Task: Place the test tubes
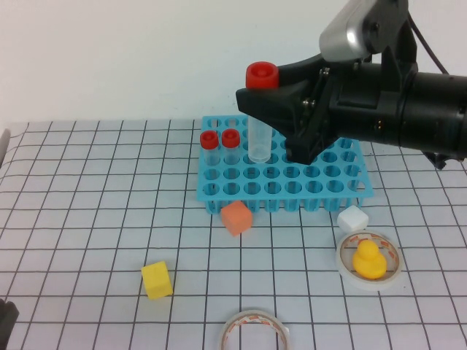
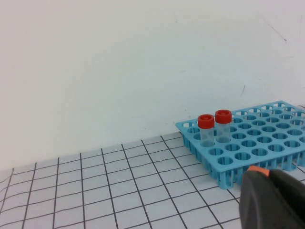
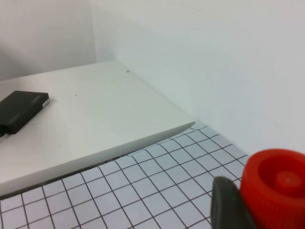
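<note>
A blue test-tube rack [image 1: 343, 191] stands at the middle back of the gridded mat. Two clear tubes with red caps [image 1: 209, 146] [image 1: 231, 144] stand side by side in its left holes, also seen in the left wrist view [image 2: 206, 130] [image 2: 222, 125]. My right gripper [image 1: 263, 103] is shut on a third red-capped tube [image 1: 260, 138], held upright in the air above the rack. Its cap [image 3: 276, 191] shows in the lower right corner of the right wrist view beside one dark finger [image 3: 228, 205]. My left gripper [image 2: 269, 195] is shut and empty, at the far left edge of the mat, well away from the rack.
An orange cube [image 1: 236, 218] and a white cube [image 1: 352, 219] lie just in front of the rack. A yellow cube [image 1: 157, 280] is front left. A yellow duck [image 1: 368, 260] sits inside a tape roll [image 1: 343, 268]; another roll [image 1: 255, 324] lies at the front edge.
</note>
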Controlling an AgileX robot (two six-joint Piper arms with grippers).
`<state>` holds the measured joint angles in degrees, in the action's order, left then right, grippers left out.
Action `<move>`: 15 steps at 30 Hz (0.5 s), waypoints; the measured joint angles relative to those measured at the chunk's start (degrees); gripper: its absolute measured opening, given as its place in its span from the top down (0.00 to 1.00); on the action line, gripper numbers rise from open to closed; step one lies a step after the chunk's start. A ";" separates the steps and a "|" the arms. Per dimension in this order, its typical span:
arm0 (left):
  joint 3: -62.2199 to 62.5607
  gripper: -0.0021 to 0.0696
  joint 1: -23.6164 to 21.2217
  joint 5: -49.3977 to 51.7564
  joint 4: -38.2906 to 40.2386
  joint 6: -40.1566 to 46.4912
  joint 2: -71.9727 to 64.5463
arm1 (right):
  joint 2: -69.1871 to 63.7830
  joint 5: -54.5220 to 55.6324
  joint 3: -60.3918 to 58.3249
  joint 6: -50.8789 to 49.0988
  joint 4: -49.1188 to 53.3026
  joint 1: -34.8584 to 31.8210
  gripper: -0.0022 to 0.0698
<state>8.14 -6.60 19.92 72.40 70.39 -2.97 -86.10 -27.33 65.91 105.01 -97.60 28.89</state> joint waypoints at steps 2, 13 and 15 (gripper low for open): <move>0.00 0.97 0.00 0.27 0.00 0.00 0.00 | 0.00 0.09 0.00 0.00 0.00 0.00 0.59; 0.00 0.97 0.00 1.68 0.00 0.00 0.00 | 0.00 4.76 -0.03 -6.42 9.33 0.00 0.59; 0.00 0.97 0.00 1.68 0.00 0.00 0.00 | 0.08 6.58 -0.03 -20.22 21.08 0.00 0.59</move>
<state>8.14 -6.60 21.60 72.40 70.39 -2.97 -86.02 -20.75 65.87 84.79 -76.52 28.89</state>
